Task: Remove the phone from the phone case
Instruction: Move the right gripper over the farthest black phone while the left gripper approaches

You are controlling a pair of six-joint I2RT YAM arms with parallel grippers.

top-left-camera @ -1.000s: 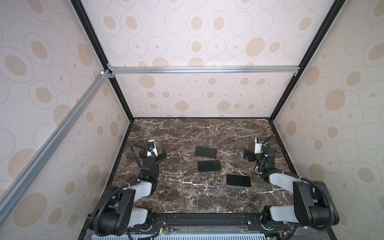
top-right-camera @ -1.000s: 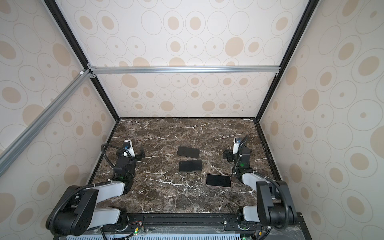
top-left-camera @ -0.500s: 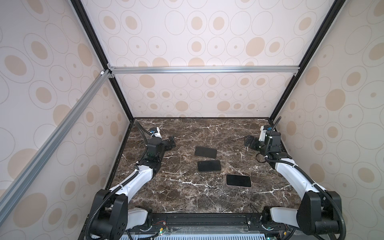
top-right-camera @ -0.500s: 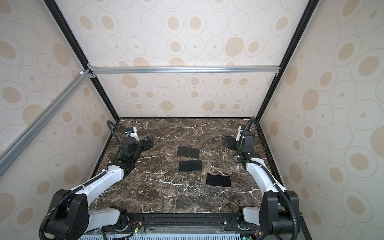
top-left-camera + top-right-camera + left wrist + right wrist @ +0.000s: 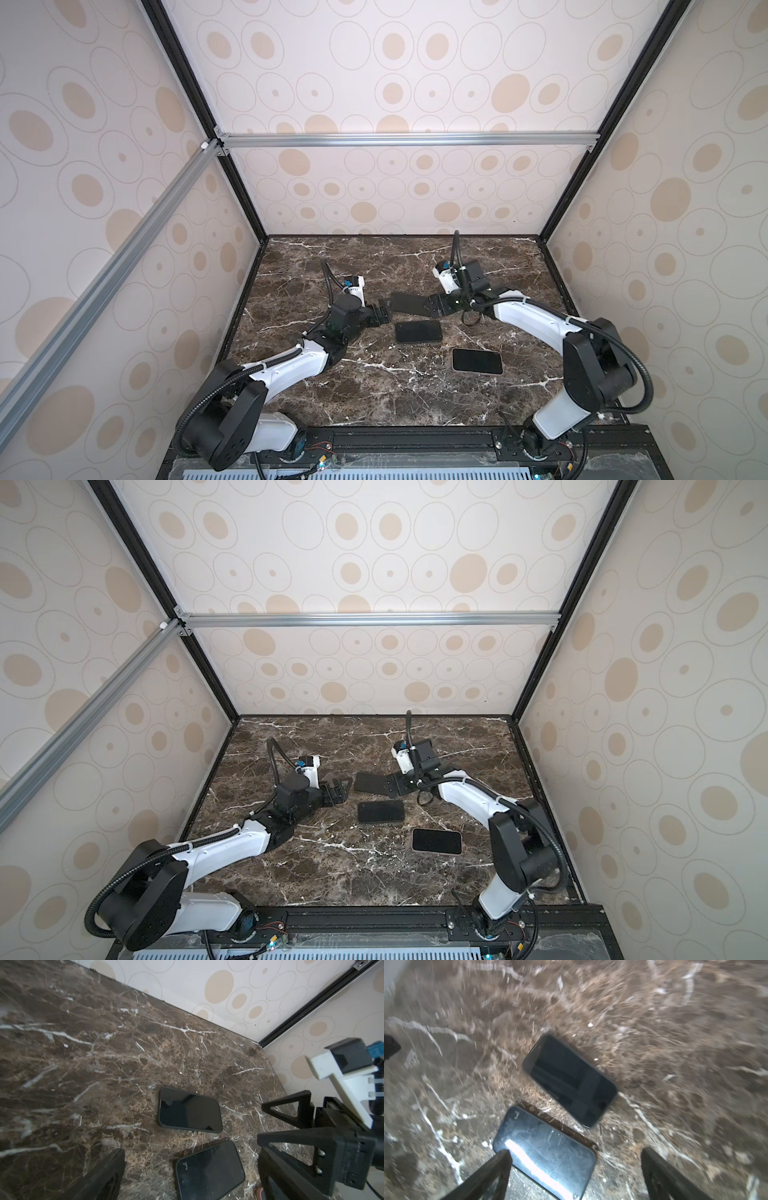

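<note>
The black-cased phone [image 5: 405, 304] [image 5: 370, 783] lies flat, screen up, on the dark marble surface [image 5: 332, 395], a little above and left of the middle of the marble in both top views, its long side running left to right. The left wrist view shows its thick dark rim and unlit glass [image 5: 189, 1110]. The right wrist view, which is smeared, shows it lying slantwise [image 5: 570, 1081]. Just below it in both top views, apart from it by a narrow strip of marble, lies a middle phone [image 5: 417, 331] [image 5: 381, 811], also screen up, with a brownish edge. It catches a bright glare in the right wrist view [image 5: 544, 1153]. Lower and further right lies a light-rimmed phone [image 5: 477, 360] [image 5: 437, 841], set apart from the other two. The right claw [image 5: 434, 306] [image 5: 392, 786] comes in from the right with its fingers spread apart and nothing between them. In both top views it overlaps the right end of the black-cased phone, but does not touch it. From the left wrist view the right claw [image 5: 260, 1124] appears raised off the marble, right of both phones. The left claw [image 5: 384, 312] [image 5: 340, 791] sits at the left end of the same phone, fingers likewise spread and empty, well above the phone without contact. Walls patterned with beige circles [image 5: 395, 83] enclose the surface on three sides.
</note>
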